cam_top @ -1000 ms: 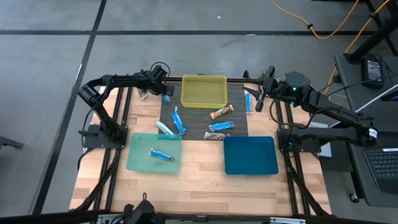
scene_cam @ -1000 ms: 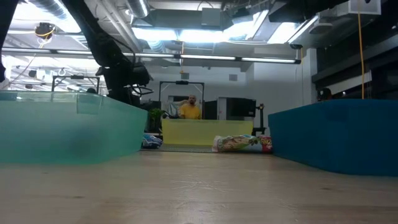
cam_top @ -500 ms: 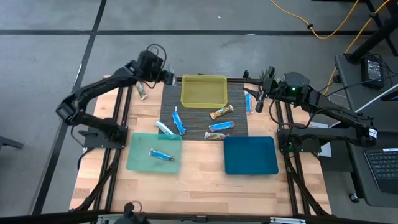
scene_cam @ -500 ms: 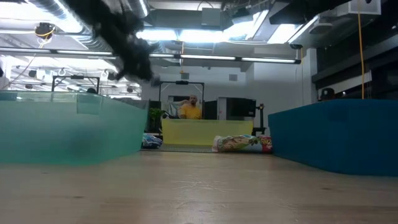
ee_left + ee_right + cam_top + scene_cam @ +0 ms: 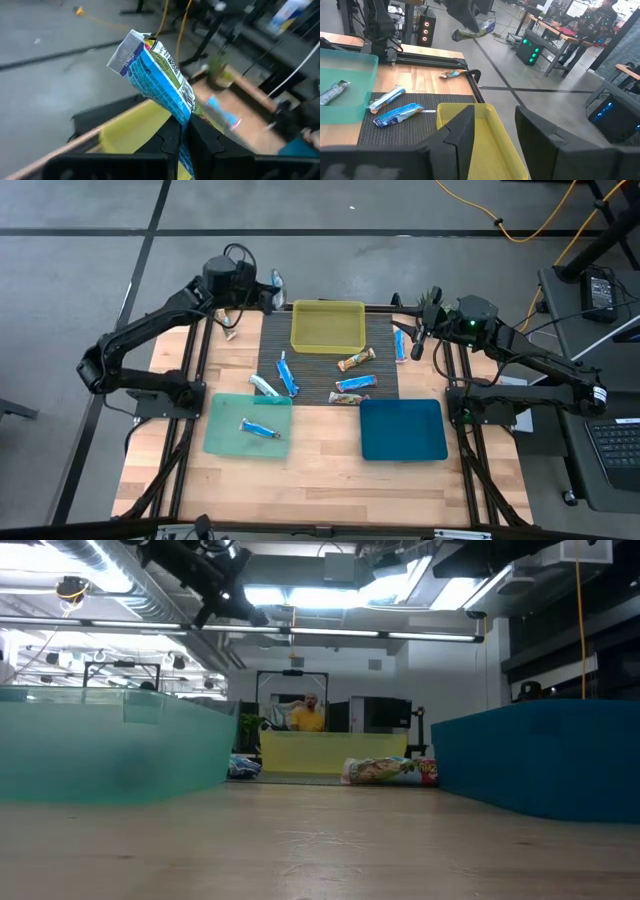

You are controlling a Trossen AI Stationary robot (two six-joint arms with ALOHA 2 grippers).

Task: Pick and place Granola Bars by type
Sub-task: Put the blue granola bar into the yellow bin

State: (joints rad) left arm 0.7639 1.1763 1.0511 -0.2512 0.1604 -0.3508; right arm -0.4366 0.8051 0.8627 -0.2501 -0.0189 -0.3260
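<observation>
My left gripper (image 5: 272, 283) is high above the table's far left corner, shut on a blue granola bar (image 5: 155, 75). It also shows in the right wrist view (image 5: 470, 25). My right gripper (image 5: 495, 135) is open and empty at the far right, beside the yellow bin (image 5: 328, 326). On the dark mat (image 5: 385, 370) lie blue bars (image 5: 288, 373) (image 5: 264, 385) (image 5: 400, 345) and tan bars (image 5: 356, 360) (image 5: 355, 384). One blue bar (image 5: 260, 428) lies in the green bin (image 5: 248, 425). One bar (image 5: 230, 330) lies on the wood at the far left. My left gripper pinches the blue bar's lower part (image 5: 183, 122) between its two fingers (image 5: 167, 145). Most of the bar sticks out past the fingertips, its sealed end (image 5: 127, 50) free. The bar is lifted clear, high above the table.
A dark blue bin (image 5: 403, 430) stands near the front right, the green bin at the front left, the yellow bin at the far middle. Bare wood lies along the table's near edge (image 5: 320, 480). A person shows in the room behind (image 5: 305, 715).
My left gripper has risen from the mat's far left corner, carrying the blue bar, which is now lifted clear and high above the table. The left arm has straightened upward. My right arm has kept still.
</observation>
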